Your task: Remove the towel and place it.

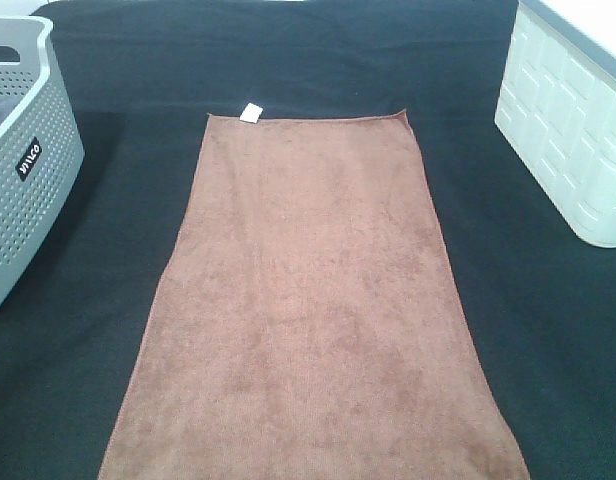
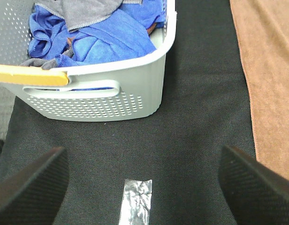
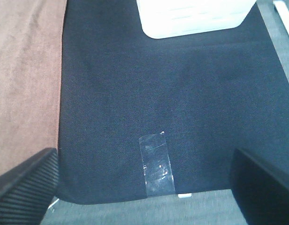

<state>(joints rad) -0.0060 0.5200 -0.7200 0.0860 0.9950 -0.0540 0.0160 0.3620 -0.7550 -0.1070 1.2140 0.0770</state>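
The light-brown towel (image 1: 313, 310) lies flat and spread out lengthwise on the black table cloth (image 1: 548, 330), its small white tag (image 1: 251, 112) at the far left corner. Its edge also shows in the left wrist view (image 2: 269, 79) and in the right wrist view (image 3: 25, 79). Neither gripper shows in the high view. My left gripper (image 2: 142, 187) is open and empty over the black cloth between the grey basket and the towel. My right gripper (image 3: 144, 187) is open and empty over the black cloth beside the towel's other long edge.
A grey perforated basket (image 1: 23, 170) stands at the left; it holds blue and grey cloths (image 2: 102, 37). A white bin (image 1: 573, 130) stands at the back right. A strip of clear tape lies under each gripper (image 2: 136, 201) (image 3: 157, 165). The table's front edge (image 3: 135, 206) is close.
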